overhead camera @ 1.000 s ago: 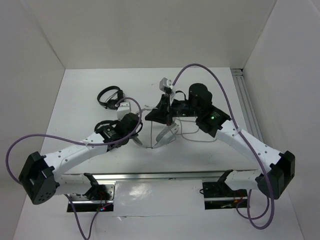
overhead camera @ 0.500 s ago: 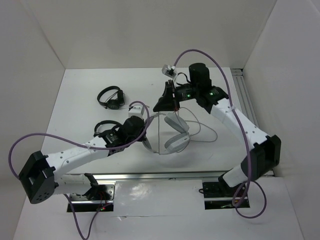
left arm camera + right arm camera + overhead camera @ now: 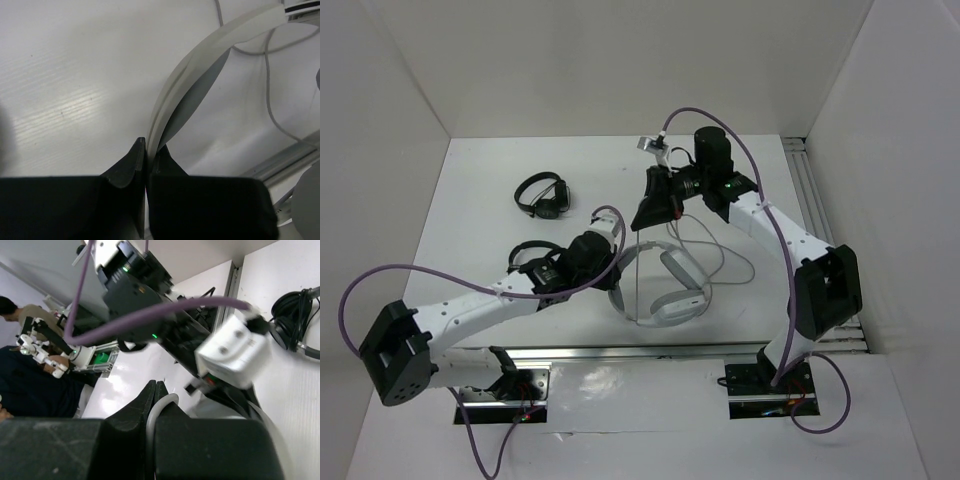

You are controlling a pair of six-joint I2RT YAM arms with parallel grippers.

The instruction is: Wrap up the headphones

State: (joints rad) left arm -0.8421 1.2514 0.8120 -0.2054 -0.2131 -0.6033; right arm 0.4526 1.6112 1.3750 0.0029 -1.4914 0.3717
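Light-grey headphones point(image 3: 682, 305), wide headband point(image 3: 200, 55) pinched in left gripper point(image 3: 146, 145), thin cable point(image 3: 266, 85) trailing, right gripper point(image 3: 156, 387) pressed together, perhaps on it.

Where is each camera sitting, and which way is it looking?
Top external: above and behind the arms, looking down at the table; the left arm and right arm show, the grey headphones between them.
Left wrist: on the left arm, looking along the left gripper, shut on the headband.
Right wrist: on the right arm, looking past the right gripper, shut on the cable, toward the left arm.
Shared: top and left wrist views both show the left gripper pinching the headband.
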